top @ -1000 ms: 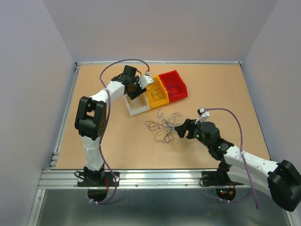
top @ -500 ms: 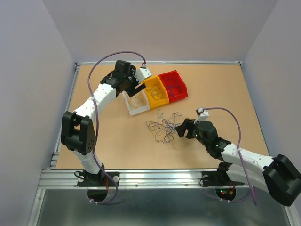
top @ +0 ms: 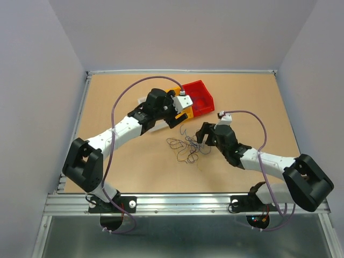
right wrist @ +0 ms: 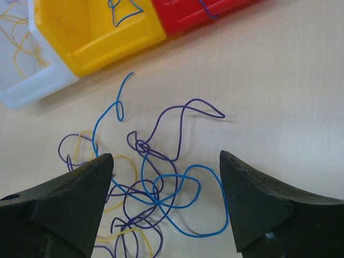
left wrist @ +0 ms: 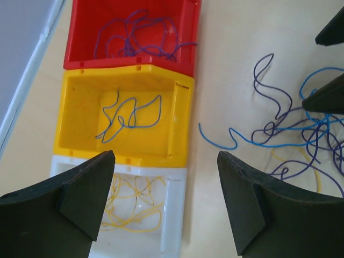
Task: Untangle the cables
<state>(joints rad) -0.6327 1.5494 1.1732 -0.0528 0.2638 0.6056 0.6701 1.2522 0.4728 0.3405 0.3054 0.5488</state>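
While you look down from the top camera, the cables (top: pixel 187 146) lie in a loose tangle on the worktop (top: pixel 145 172) near the middle of the frame, just below a row of three bins. Your left tool (top: pixel 177 114) hangs over that row and hides much of it; only the red bin (top: pixel 200 95) at the right end shows plainly. Your right tool (top: pixel 205 133) sits just right of the tangle.

From the left wrist, your left tool (left wrist: pixel 165 158) stands wide apart with nothing between its fingers. Beneath it the red bin (left wrist: pixel 129 63) at the top holds purple-blue wires (left wrist: pixel 140 37). The yellow bin (left wrist: pixel 180 118) in the middle holds one curled wire (left wrist: pixel 131 115), and the white bin (left wrist: pixel 174 204) at the bottom holds yellow wires (left wrist: pixel 134 199). Right of the bins the cables (left wrist: pixel 290 129) spread over the worktop. The right tool's dark fingertips (left wrist: pixel 328 99) enter at the right edge, and you cannot tell whether they touch a strand.

From the right wrist, your right tool (right wrist: pixel 166 157) is spread apart and empty. The cables (right wrist: pixel 156 183), blue, purple and yellow strands crossing each other, lie between and below its fingers. The white bin (right wrist: pixel 32 86), yellow bin (right wrist: pixel 107 32) and red bin (right wrist: pixel 199 16) run along the top of the frame.
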